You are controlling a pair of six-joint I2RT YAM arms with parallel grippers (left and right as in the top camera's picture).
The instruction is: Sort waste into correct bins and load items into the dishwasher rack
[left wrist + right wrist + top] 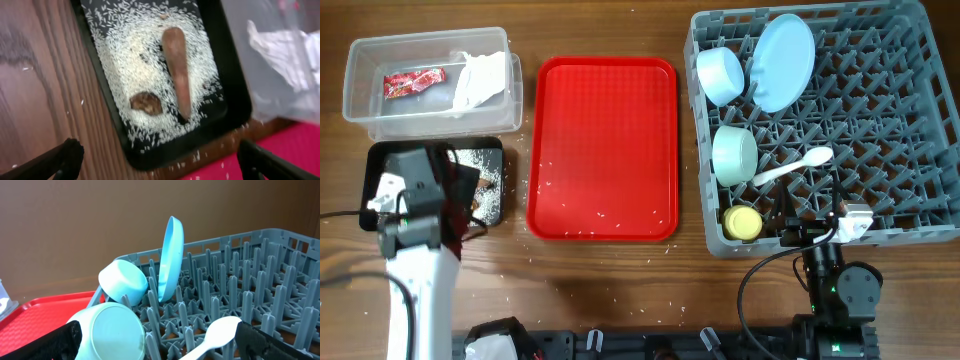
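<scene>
Red plastic is my anchor: the red tray (605,120) lies mid-table. To its left, at the far end, sits the clear tub (360,100), holding the red-and-white wrapper (412,82) and the crumpled white paper (480,78). Left of the red tray's near end is the black tray (235,100), where rice grains (130,60) lie spread, the brown carrot-shaped stick (177,65) on top of them and the small brown lump (146,103) just beside it; a few more grains dot the red tray itself. My left gripper (160,150) hangs over the black tray, fingers spread wide, nothing between them. Right of the red tray stands the grey dishwasher rack (880,130). Inside, the pale blue plate (785,60) stands on edge at the far side, the pale blue-white bowl (720,73) beside it toward the red tray, the mint green bowl (734,155) nearer me with the white spoon (795,165) alongside, the yellow cup (742,222) in the near corner. My right gripper (157,332) hovers at the rack's near edge, fingers parted, empty.
</scene>
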